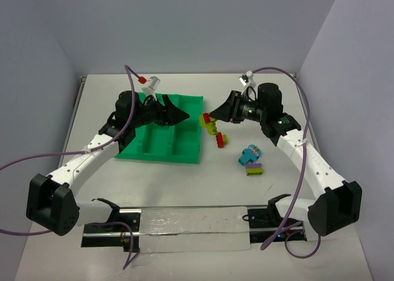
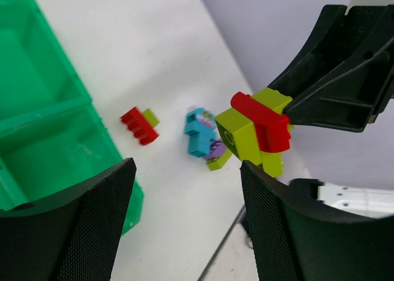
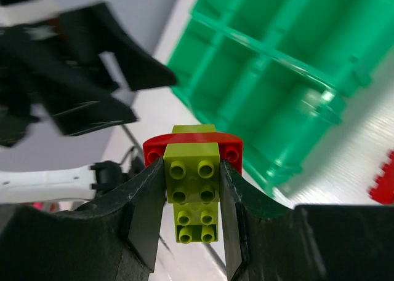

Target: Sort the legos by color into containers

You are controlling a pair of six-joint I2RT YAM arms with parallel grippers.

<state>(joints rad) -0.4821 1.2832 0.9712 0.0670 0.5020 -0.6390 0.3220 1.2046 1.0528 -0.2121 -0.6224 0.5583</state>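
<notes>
right pincer (image 1: 213, 115): clamped on yellow-green-and-red lego cluster (image 3: 192, 170), at 3 o'clock of green tray (image 1: 184, 150) | left pincer (image 2: 188, 219): spread wide, over tray

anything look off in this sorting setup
Yes: the right gripper holds a yellow-green stack with a red brick clipped across it, so two colors are joined. On the table, the red-and-green cluster and the cyan cluster are also mixed-color clumps.

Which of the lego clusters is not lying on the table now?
The yellow-green stack with a red piece, gripped by the right tool. The small red cluster, the cyan one and the purple one all lie on the table.
</notes>
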